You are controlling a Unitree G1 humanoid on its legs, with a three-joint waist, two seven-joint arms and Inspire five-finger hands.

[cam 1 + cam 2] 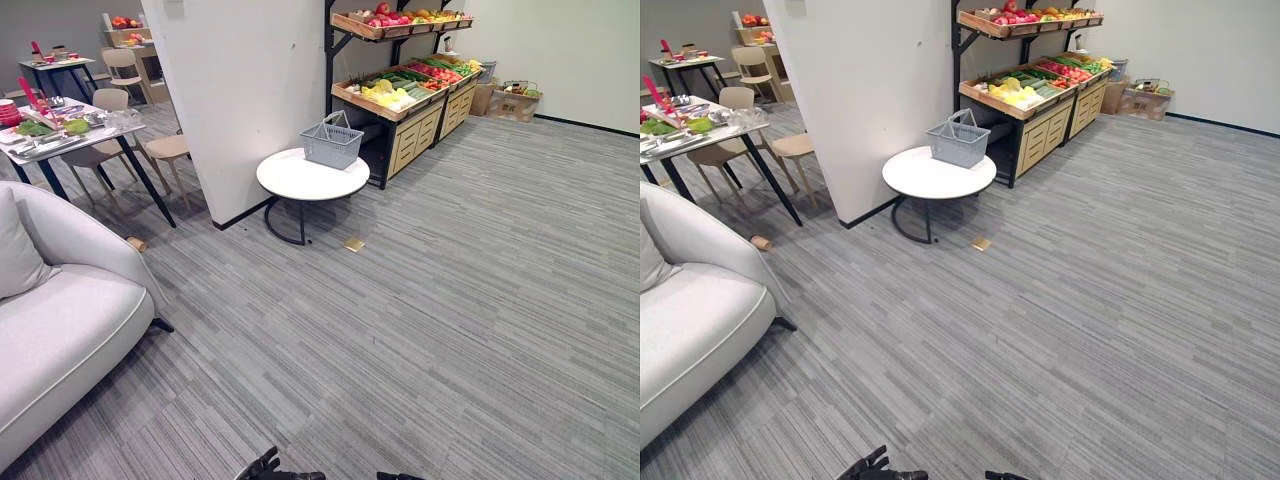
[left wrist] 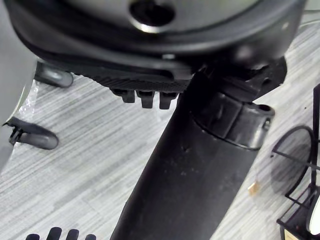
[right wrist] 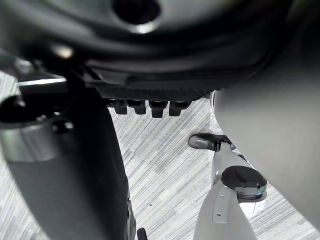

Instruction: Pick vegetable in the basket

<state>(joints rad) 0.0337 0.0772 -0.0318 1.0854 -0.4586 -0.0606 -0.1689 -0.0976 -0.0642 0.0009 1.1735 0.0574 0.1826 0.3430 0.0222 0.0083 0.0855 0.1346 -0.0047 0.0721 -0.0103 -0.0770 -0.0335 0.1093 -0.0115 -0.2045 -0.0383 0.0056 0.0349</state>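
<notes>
On far rack (image 1: 415, 135): vegetables (image 1: 405, 82) | basket (image 1: 331, 145) on table (image 1: 300, 182) | left hand (image 1: 265, 465) well apart

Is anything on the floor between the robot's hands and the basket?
Nothing big: bare floor runs from the left hand and right hand to the table holding the basket. One small tan thing lies beside the table.

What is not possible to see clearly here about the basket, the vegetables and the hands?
- Inside of the grey plastic basket on the round white table: hidden by its own walls, both eye views.
- Single vegetables on the wooden shelf rack: too small, eye views.
- Left hand and right hand: cut off by the bottom edge, eye views.
</notes>
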